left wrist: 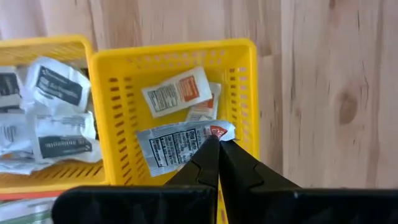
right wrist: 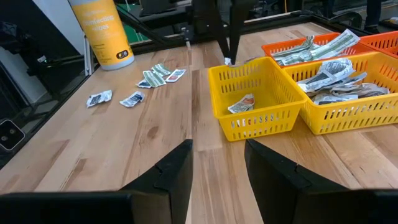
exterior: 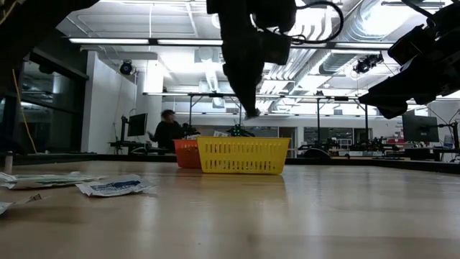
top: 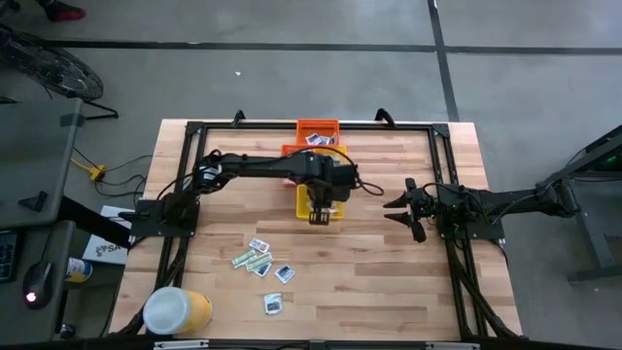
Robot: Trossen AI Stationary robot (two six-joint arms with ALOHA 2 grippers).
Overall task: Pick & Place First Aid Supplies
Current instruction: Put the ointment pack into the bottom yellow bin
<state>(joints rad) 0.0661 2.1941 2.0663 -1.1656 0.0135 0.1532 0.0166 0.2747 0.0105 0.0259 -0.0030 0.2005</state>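
My left gripper (left wrist: 217, 144) hangs above the near yellow basket (left wrist: 242, 81), its fingers pressed together on one corner of a white packet (left wrist: 177, 144). That packet has dense black print I cannot read and a small red patch at the pinched corner; the rest of it droops into the basket just below my fingertips. Under it lie two more packets: one white with an orange-red panel and a block of fine print (left wrist: 176, 92), too small to make out, and another mostly hidden beneath it.

Just beside this basket, on the side away from the bare table, sits a second yellow basket (left wrist: 43, 50) heaped with white packets bearing dark blue labels (left wrist: 59, 84); the wording on them is blurred. In the right wrist view an orange basket (right wrist: 292, 46) holds pale green-and-white strips (right wrist: 317, 46), and a further orange one shows only a corner.

Well away from my left gripper, loose first aid supplies (top: 260, 262) lie scattered on the wooden table (top: 389, 282), green strips and blue-marked squares together. Beyond them a yellow tub (right wrist: 102, 31) stands upright with lettering down its side that I cannot read.

My right gripper (top: 403, 208) waits off to the side of the baskets, fingers spread apart and holding nothing
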